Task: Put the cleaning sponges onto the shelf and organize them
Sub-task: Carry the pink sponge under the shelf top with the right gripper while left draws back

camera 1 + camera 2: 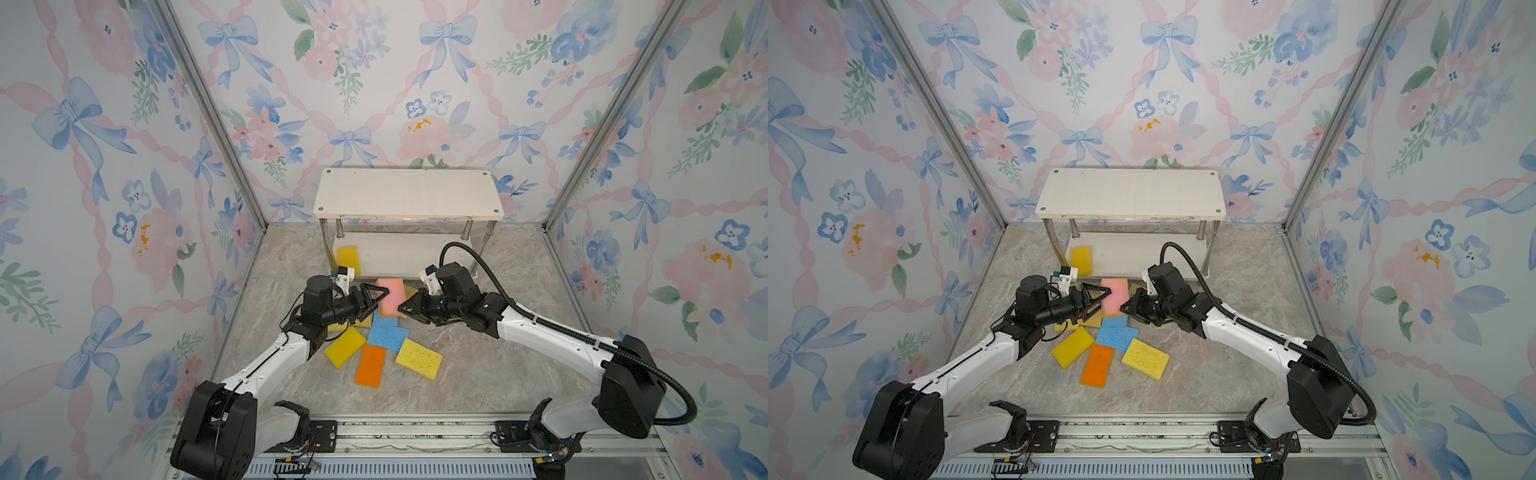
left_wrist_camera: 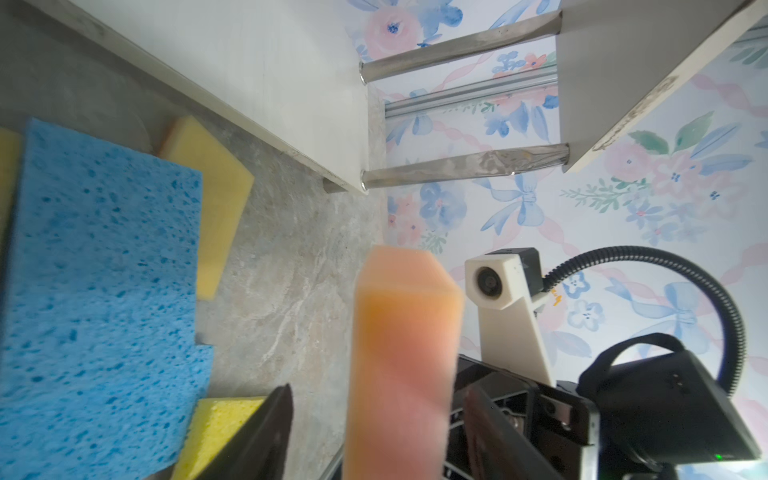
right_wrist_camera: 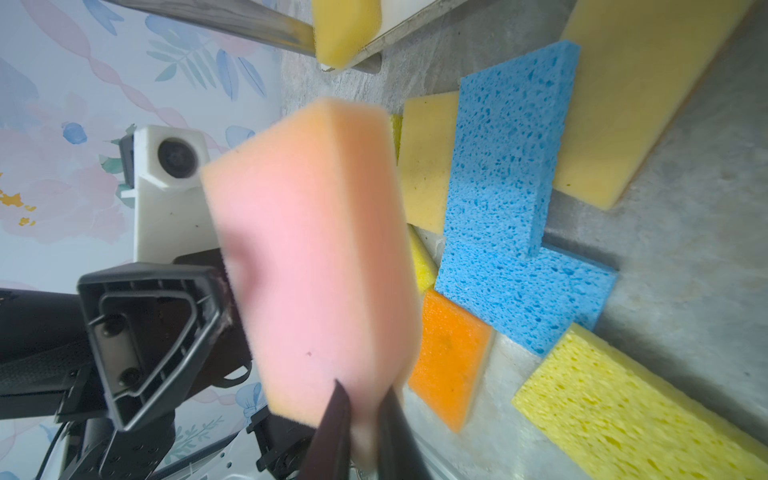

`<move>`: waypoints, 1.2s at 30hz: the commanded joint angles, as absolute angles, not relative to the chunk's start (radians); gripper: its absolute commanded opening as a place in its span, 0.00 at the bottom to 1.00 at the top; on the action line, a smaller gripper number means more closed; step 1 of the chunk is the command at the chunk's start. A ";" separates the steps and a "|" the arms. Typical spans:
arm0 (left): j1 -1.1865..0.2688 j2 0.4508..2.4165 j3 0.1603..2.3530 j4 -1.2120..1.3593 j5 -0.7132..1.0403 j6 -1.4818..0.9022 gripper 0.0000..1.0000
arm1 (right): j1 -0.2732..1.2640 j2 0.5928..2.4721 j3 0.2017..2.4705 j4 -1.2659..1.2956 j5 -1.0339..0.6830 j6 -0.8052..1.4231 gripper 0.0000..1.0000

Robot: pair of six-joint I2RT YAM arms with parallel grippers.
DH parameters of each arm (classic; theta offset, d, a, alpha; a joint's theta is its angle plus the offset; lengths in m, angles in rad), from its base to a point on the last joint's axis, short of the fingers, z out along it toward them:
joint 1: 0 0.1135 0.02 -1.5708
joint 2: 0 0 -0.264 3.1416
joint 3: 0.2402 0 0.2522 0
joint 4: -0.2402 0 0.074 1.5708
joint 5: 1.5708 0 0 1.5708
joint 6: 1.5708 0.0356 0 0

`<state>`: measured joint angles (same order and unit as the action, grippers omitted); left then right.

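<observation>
You had the shelf [image 1: 409, 195] at the middle of both top views, by the back wall, its upper board bare and its lower board [image 1: 415, 254] carrying one yellow sponge [image 1: 348, 259] at the left end. Below it in the frame, on the tabletop [image 1: 478, 374], lay the heap not yet shelved: blue sponges [image 1: 386, 334], an orange sponge [image 1: 371, 365] and several yellow ones, overlapping. Above that heap, at the centre of the frame between your two arms, hung the pink sponge [image 1: 390, 297], clear of the tabletop. Its long axis ran up and down the frame, pointing at the shelf's front edge just up-frame of it. Your left gripper [image 1: 381, 304] reached in from the left with its jaws spread wide about the sponge's left edge. The left wrist view showed a gap between the dark jaw and the foam, so it was not pressing. Your right gripper [image 1: 400, 308] came in from the right and was pinched on the sponge's lower right corner; in the right wrist view its two fingers [image 3: 337, 419] squeezed the foam thin. So the sponge was the right arm's to carry, I judge. The free stretch of the lower board lay up and to the right of it, on that arm's side, along the sponge's own length.
</observation>
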<state>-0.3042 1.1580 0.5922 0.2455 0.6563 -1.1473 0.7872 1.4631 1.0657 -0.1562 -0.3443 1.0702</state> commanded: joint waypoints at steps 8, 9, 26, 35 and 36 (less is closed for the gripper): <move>-0.281 0.829 0.633 -0.470 0.116 -0.855 0.98 | 0.761 1.600 1.198 -0.105 -0.219 1.035 0.14; -0.273 0.809 0.629 -0.496 0.117 -0.840 0.98 | 0.759 1.628 1.223 -0.101 -0.214 1.028 0.14; -0.256 0.628 0.627 -0.709 0.187 -0.737 0.98 | 0.697 2.030 1.554 -0.069 -0.167 0.923 0.14; -0.253 0.655 0.647 -0.727 0.183 -0.712 0.98 | 0.689 2.151 1.691 -0.108 -0.166 0.883 0.14; -0.254 0.659 0.650 -0.729 0.183 -0.708 0.98 | 0.688 2.160 1.706 -0.117 -0.166 0.881 0.15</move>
